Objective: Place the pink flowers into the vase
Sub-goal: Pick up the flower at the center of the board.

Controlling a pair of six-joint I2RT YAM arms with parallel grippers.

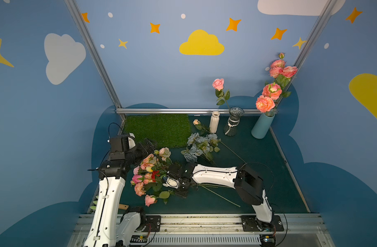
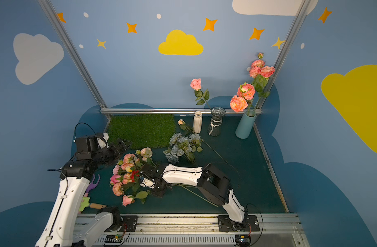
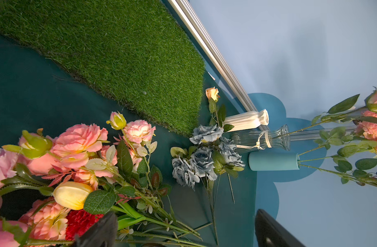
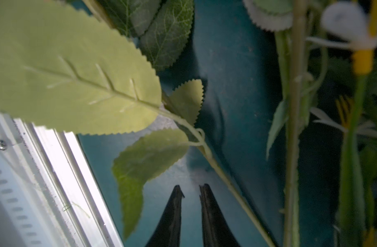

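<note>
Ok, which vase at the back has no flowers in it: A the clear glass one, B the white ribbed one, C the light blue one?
B: the white ribbed vase stands empty; the glass vase holds one pink rose, the light blue vase several.

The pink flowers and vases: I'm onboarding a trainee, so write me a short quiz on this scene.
1. True or false: the grey-blue rose bunch lies on the table, outside any vase.
2. Which holds a single pink rose? A white vase; B glass vase; C teal vase.
3. What sits between the right gripper's fingertips?
Key: 1 true; 2 B; 3 nothing, a stem passes beside them.
</note>
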